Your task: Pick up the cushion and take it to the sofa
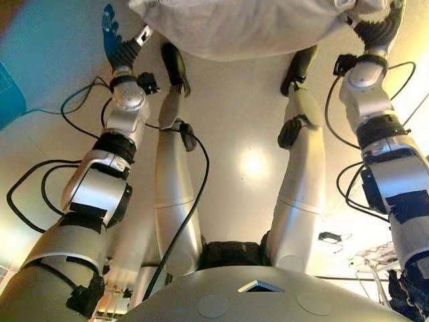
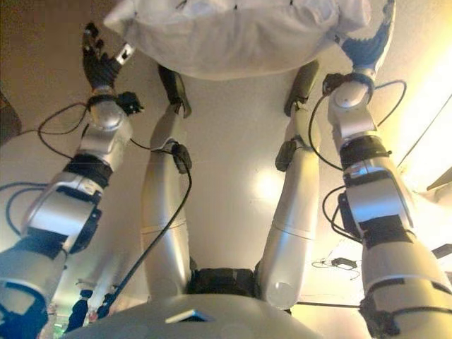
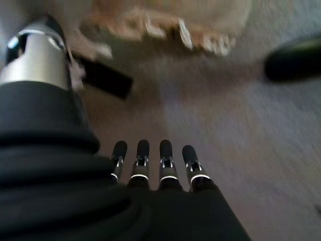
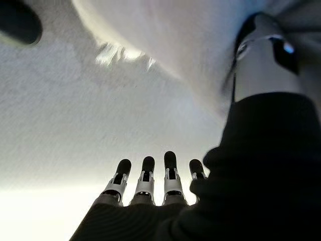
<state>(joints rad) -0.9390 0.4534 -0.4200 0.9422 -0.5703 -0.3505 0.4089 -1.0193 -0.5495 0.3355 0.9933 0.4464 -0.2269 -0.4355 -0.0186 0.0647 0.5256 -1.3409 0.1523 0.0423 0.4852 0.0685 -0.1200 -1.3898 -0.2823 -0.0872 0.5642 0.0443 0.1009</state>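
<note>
A white cushion (image 1: 241, 27) with a fringed edge (image 3: 165, 27) lies across the top of the eye views, just past the robot's feet. My left hand (image 1: 119, 47) is at its left end, its thumb tip under the cushion's edge, fingers (image 3: 154, 160) straight and thumb out. My right hand (image 1: 377, 30) is at the cushion's right end, partly under its corner. Its fingers (image 4: 155, 173) are straight over the floor, and its thumb (image 4: 261, 55) lies against the cushion (image 4: 180, 45). I cannot tell whether the cushion rests on the floor.
Pale floor (image 1: 248, 121) spreads below. A teal thing (image 1: 10, 94) sits at the left edge. Small clutter (image 1: 372, 258) lies at the lower right.
</note>
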